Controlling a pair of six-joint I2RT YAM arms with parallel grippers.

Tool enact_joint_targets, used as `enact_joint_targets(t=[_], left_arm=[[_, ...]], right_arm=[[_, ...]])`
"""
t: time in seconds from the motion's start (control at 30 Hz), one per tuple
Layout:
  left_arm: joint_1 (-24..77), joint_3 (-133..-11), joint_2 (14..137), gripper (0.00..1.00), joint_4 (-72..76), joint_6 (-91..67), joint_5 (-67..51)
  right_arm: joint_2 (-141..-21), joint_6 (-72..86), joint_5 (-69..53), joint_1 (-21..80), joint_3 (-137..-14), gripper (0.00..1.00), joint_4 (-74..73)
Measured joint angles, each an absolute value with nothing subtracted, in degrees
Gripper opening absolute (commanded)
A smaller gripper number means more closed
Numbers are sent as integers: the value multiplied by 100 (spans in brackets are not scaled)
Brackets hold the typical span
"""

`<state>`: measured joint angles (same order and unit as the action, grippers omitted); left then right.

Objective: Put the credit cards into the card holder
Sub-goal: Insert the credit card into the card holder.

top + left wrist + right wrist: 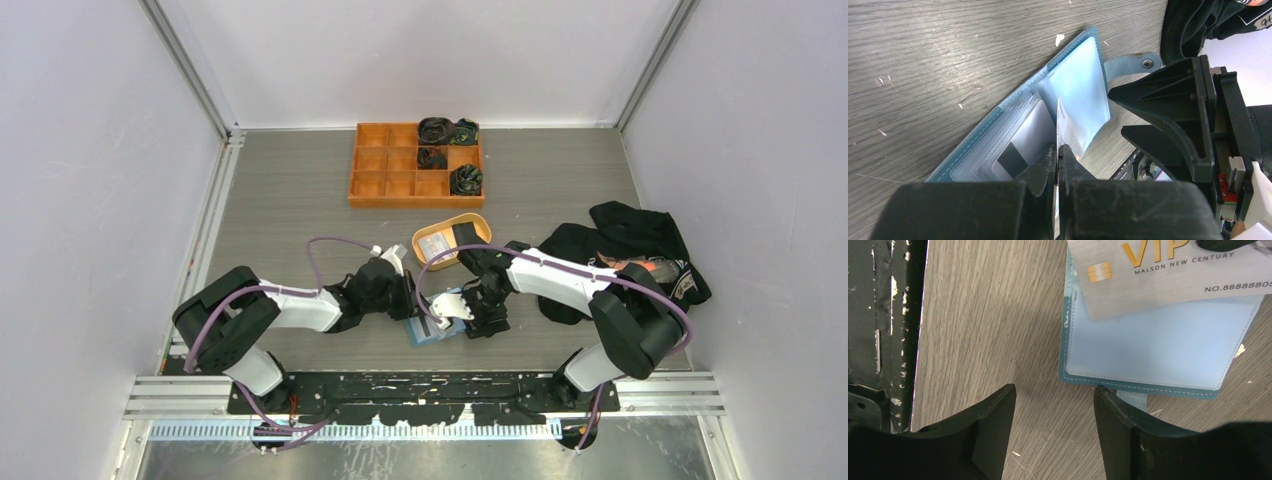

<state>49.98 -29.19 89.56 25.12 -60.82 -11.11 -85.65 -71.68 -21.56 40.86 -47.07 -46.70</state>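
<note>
The blue card holder [428,334] lies open near the table's front edge, between both grippers. Its clear inner slots [1075,82] face up, and one slot holds a card with a black stripe [1015,152]. My left gripper [1058,148] is shut on a thin silver credit card [1158,277] printed "VIP", seen edge-on in the left wrist view. The card's lower edge overlaps the top of a clear pocket [1158,347]. My right gripper [1053,390] is open and empty just beside the holder, its right fingertip [1100,392] at the holder's edge by the snap tab [1135,64].
A tan oval dish [432,256] just behind the grippers holds more cards [464,235]. An orange compartment tray [372,160] with dark bundles stands at the back. A black cloth heap [630,235] lies to the right. The table's metal front rail [878,330] is close.
</note>
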Motion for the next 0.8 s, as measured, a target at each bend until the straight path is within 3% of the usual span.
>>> enact_joint_targets(t=[0.4, 0.8], left_arm=[[5019, -2897, 8965, 0, 2491, -6388, -1109], [4954, -3002, 9063, 7, 2399, -6563, -1160]], right_arm=[[-8565, -7168, -2158, 4086, -4709, 64, -4681], [-8562, -7168, -2176, 4086, -4716, 64, -4681]])
